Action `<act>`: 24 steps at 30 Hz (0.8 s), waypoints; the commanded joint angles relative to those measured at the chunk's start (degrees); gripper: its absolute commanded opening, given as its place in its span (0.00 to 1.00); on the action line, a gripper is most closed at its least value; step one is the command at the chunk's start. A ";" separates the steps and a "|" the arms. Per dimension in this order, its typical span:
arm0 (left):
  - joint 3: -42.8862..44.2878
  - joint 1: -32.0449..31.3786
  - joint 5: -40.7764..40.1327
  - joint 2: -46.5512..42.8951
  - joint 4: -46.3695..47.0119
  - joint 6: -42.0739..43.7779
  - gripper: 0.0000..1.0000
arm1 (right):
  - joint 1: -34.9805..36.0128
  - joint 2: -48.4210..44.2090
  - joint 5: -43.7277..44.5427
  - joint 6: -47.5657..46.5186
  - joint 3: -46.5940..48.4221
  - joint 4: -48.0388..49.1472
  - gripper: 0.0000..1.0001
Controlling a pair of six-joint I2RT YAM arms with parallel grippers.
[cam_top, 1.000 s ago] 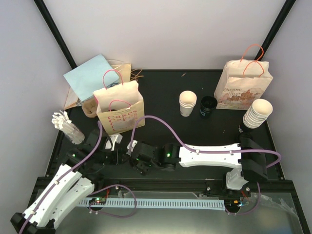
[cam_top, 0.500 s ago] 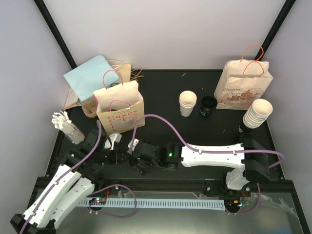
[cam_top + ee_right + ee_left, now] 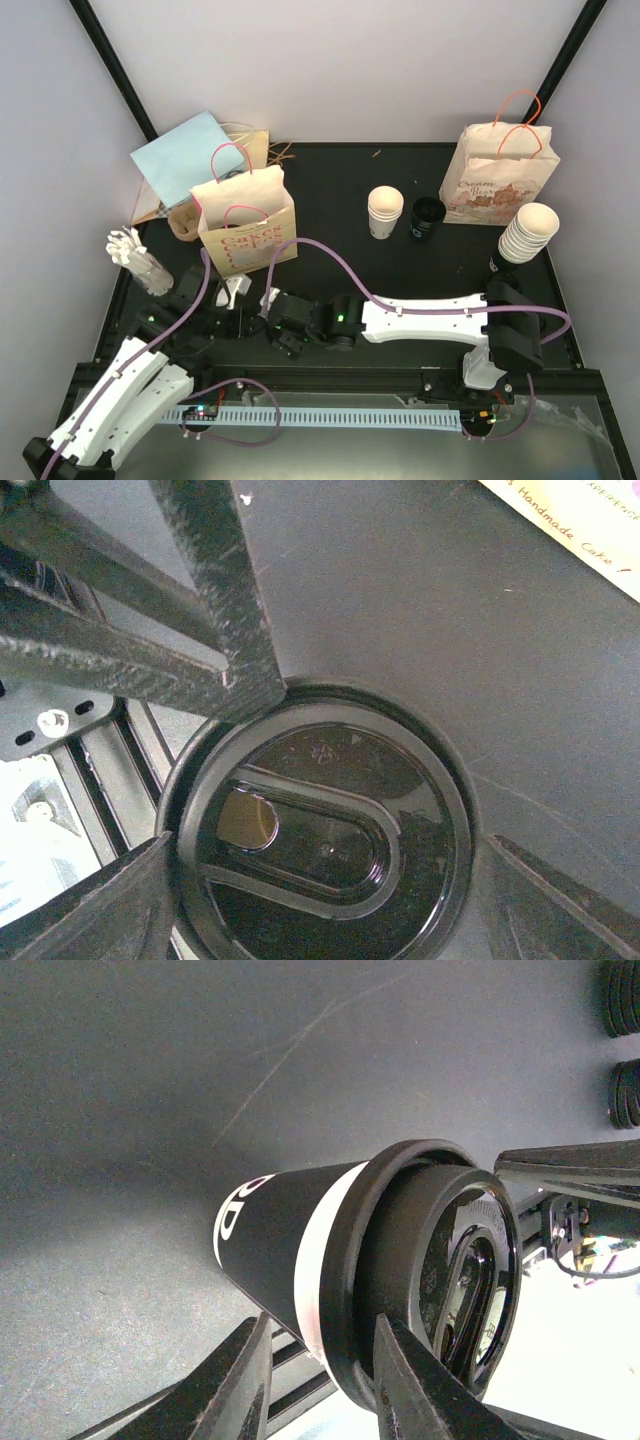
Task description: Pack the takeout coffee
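The black takeout cup [image 3: 270,1230] is found just on the near side of the "Cakes" paper bag [image 3: 245,225]; whether it rests on the desk [image 3: 340,180] cannot be told. The left end effector [image 3: 322,1330] is partly open at the lid's edge, one fingertip on top of the lid, likely to press it down. A black sip lid [image 3: 320,830] is seen seated over the cup mouth. The right end effector [image 3: 328,845] is spread wide, one finger at each side of the lid rim; whether the rim is pinched or only straddled cannot be told. The lidding step is judged current, with bagging not yet done. The cup is probably kept beside the bag for a short transfer.
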 commanded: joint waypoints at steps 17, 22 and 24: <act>-2.63 0.56 5.91 2.84 2.66 1.68 0.25 | 0.44 1.52 0.33 0.29 3.40 -2.42 0.73; -2.63 0.59 5.76 2.97 2.47 1.65 0.25 | 0.44 -0.06 1.82 1.31 3.75 -3.62 0.82; -2.78 0.57 6.16 3.05 2.68 1.69 0.24 | 0.44 -0.86 2.36 1.63 3.89 -4.14 0.86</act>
